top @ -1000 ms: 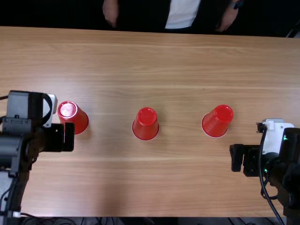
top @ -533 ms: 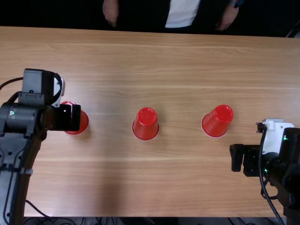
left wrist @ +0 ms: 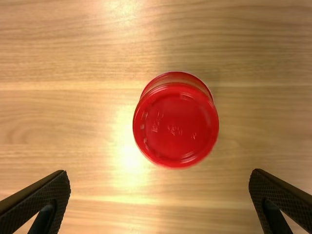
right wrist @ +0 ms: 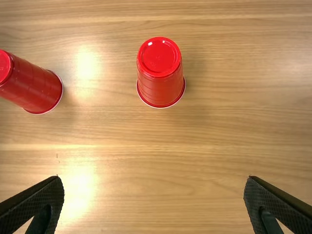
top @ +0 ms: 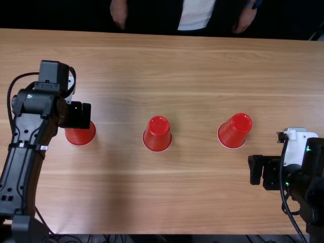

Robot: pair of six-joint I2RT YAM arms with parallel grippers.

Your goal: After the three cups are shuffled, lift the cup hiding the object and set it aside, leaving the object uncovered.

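Near the surface's (top: 167, 202) front edge, the right gripper (top: 258, 171) is hanging with fingers (right wrist: 36, 200) apart, well short of the right cup (top: 234, 130). Farther in, the left gripper (left wrist: 157, 174) is hovering above the left cup (left wrist: 175, 119), fingers spread wide; squeezing off-centre is risking a tipped or crushed cup, and another cup may be hiding the object.

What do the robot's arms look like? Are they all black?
Mostly, yes. The left arm is made of black, blocky pieces, with a thin black cable looping beside it. The right arm is black too, with a white cap, a tiny green light and black wires. The fingers are flat and black with a fine criss-cross pattern.
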